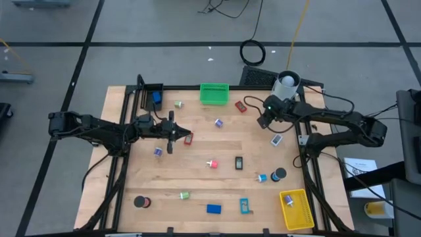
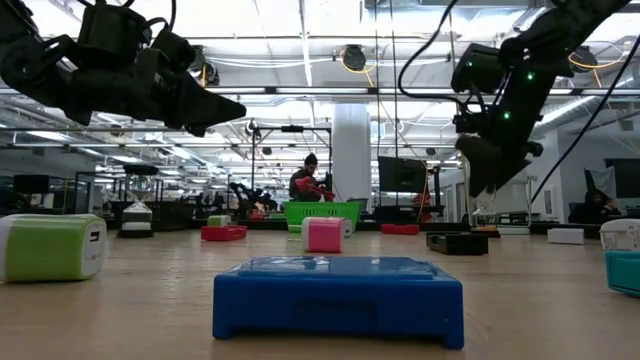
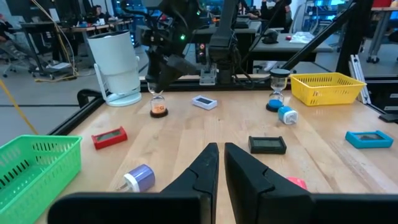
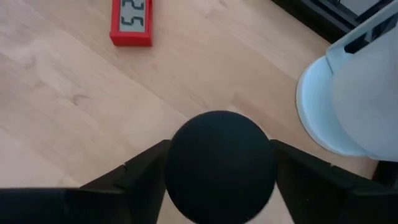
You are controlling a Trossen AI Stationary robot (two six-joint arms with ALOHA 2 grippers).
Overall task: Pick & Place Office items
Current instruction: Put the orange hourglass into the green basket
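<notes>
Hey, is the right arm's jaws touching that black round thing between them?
Cannot tell. In the right wrist view, the black round top fills the gap between the right gripper jaws, without plain contact.

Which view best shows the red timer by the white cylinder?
Right wrist view: the red timer is close, its digits legible. High view shows it small; left wrist view, distant and slanted; low view, uncertain.

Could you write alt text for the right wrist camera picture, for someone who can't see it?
A round black object sits between the right gripper's two dark fingers, above a wooden table. A red timer showing digits lies on the wood, and a big white cylinder stands nearby.
</notes>
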